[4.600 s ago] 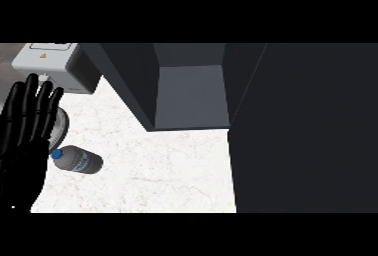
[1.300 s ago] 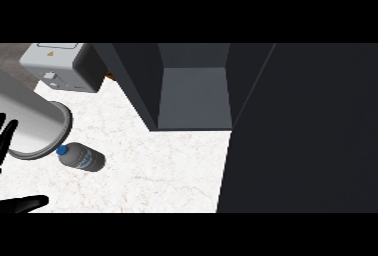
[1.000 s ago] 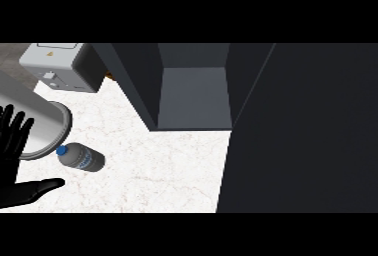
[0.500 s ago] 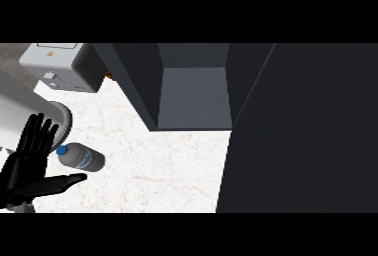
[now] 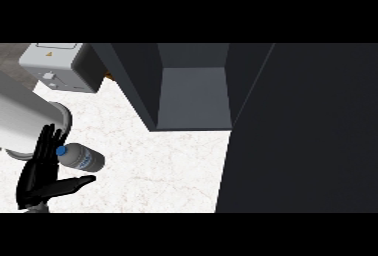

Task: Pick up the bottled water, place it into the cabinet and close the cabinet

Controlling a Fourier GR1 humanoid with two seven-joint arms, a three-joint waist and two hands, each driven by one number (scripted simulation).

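Observation:
The bottled water (image 5: 81, 156) is a small clear bottle with a blue cap, standing upright on the white marble counter (image 5: 159, 165) at the lower left. My left hand (image 5: 43, 178) is open right beside it, with straight fingers rising past the cap end on the bottle's left. The thumb sticks out to the right just under the bottle. The dark cabinet (image 5: 196, 95) stands open at the centre top, showing a bare grey inside. Its door (image 5: 303, 135) fills the view's right side. My right hand is out of sight.
A grey box-shaped appliance (image 5: 57, 65) stands at the top left. A large grey cylinder (image 5: 26, 120) stands at the left edge, just above the bottle and my hand. White counter stretches between the bottle and the cabinet.
My left hand has come in from the left edge and moved right until its fingers stand against the bottle's cap end. The bottle has stayed where it was.

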